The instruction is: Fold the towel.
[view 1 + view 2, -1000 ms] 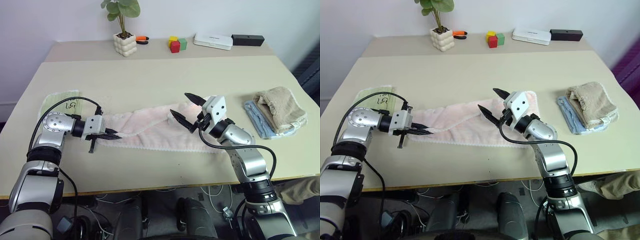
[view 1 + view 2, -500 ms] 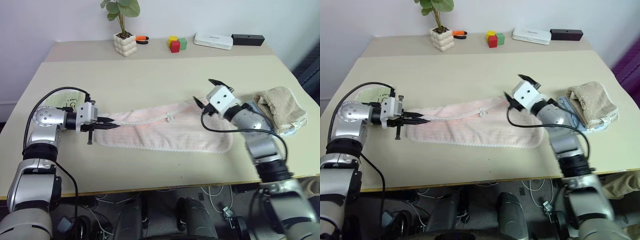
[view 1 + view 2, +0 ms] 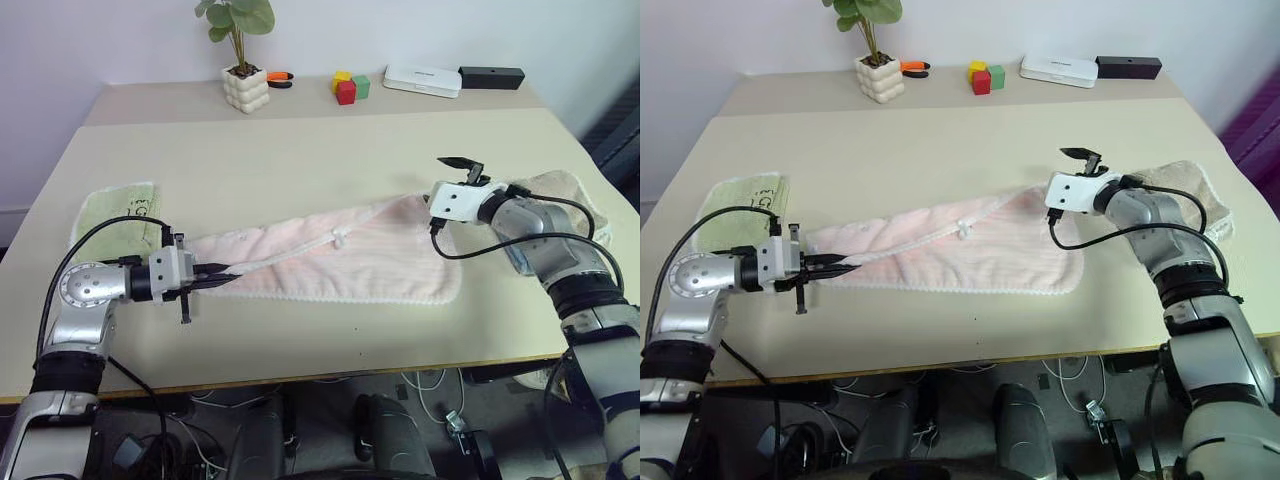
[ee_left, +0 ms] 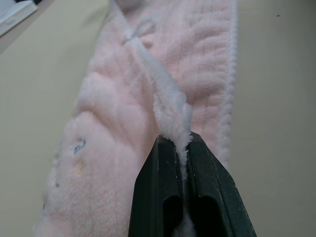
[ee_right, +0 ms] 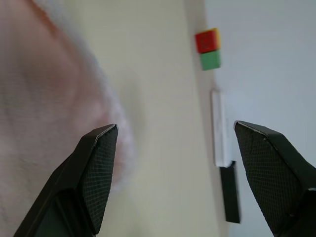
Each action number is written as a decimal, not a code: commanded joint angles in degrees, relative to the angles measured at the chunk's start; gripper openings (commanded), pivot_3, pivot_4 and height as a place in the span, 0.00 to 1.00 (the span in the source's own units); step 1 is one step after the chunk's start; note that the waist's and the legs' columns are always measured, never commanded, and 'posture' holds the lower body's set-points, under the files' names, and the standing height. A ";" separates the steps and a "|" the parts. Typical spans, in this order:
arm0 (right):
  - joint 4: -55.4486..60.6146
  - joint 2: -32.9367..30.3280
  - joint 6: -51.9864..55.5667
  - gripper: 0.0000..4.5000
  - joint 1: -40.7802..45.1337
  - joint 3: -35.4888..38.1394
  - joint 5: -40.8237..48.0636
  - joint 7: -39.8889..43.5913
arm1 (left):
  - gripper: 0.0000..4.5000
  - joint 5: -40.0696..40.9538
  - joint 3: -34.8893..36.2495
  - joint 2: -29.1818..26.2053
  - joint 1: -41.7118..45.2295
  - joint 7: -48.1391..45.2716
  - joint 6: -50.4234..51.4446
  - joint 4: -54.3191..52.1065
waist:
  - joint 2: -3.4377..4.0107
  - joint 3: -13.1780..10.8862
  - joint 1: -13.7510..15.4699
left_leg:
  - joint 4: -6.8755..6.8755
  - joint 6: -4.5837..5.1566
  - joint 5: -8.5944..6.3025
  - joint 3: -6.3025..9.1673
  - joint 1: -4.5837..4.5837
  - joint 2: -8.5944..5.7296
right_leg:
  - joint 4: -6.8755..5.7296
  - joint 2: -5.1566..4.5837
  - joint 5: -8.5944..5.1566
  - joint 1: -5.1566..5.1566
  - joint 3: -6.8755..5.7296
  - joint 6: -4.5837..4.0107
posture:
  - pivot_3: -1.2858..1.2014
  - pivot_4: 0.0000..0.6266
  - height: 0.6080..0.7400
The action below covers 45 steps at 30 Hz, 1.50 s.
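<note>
In the left eye view, the pale pink striped terry towel (image 3: 330, 262) is spread across mid-frame on the beige table (image 3: 330, 150), limp and light; corners are judged the best holds. In the left wrist view, the left gripper (image 4: 181, 148) is clamped on its trim. In the right wrist view, the right gripper (image 5: 175, 148) is spread wide at the towel's far corner.

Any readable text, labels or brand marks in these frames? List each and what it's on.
None can be read.
Green cloth: dark print, too small to make out.
Towel: small dark print near the left pincer, blurred in the left wrist view.
White flat box: a faint dark mark on top, not legible.
Black box: no visible marking.
</note>
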<state>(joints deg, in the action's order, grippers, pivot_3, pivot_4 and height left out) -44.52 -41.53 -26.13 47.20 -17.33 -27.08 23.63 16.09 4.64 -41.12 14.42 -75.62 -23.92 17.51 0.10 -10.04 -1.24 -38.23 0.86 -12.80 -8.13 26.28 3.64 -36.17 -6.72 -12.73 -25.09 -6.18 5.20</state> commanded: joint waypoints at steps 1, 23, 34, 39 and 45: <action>-3.69 -0.53 -2.88 0.85 2.93 -1.76 -2.12 1.23 | 0.00 1.59 2.32 -1.08 -3.61 2.73 1.34 -5.07 | 0.01 -0.01 0.13 | 0.00 0.00 0.00 0.00 0.00 0.00 | 0.00 0.00 0.00 0.00 0.00 0.00 | 0.52 0.24 1.00; -11.11 -1.52 -7.34 0.00 6.91 -2.76 -1.23 6.87 | 0.00 1.65 2.84 -1.93 -9.90 7.57 2.35 -10.21 | 0.10 -0.01 0.20 | 0.06 -0.05 0.03 -0.11 -0.03 0.02 | -0.01 0.00 0.01 -0.05 0.03 -0.02 | 0.52 0.24 1.00; -15.59 1.24 -2.36 0.00 16.63 -1.71 -3.40 -8.80 | 0.00 -6.70 0.14 4.98 24.02 16.90 -5.12 24.18 | 0.09 -0.03 0.34 | -0.03 -0.07 0.09 -0.11 -0.04 -0.01 | -0.08 0.00 0.03 -0.01 0.02 -0.02 | 0.52 0.24 1.00; -23.89 3.83 3.26 0.00 29.21 -5.32 -9.72 -24.24 | 0.00 -20.28 -4.49 5.59 51.88 38.66 -10.39 48.90 | 0.07 -0.04 0.24 | 0.07 -0.05 0.12 -0.15 0.01 -0.06 | 0.01 0.02 0.03 -0.04 0.01 0.02 | 0.52 0.24 1.00; -25.76 1.70 2.21 0.00 34.32 -3.66 -8.50 -27.78 | 0.00 -25.92 -6.13 0.86 64.72 45.25 -13.57 55.75 | 0.07 -0.05 -0.17 | 0.48 -0.03 0.10 -0.54 0.07 -0.04 | 0.13 -0.02 -0.07 -0.20 0.01 0.16 | 0.52 0.24 1.00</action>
<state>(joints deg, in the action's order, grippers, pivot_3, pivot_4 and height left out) -70.01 -37.97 -22.99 81.40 -22.41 -36.73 -3.89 -8.81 -1.51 -38.45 79.14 -30.89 -35.76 72.02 0.17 -10.08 -1.41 -37.64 0.83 -12.70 -8.79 26.27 3.63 -36.05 -6.76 -12.81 -25.29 -6.16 5.37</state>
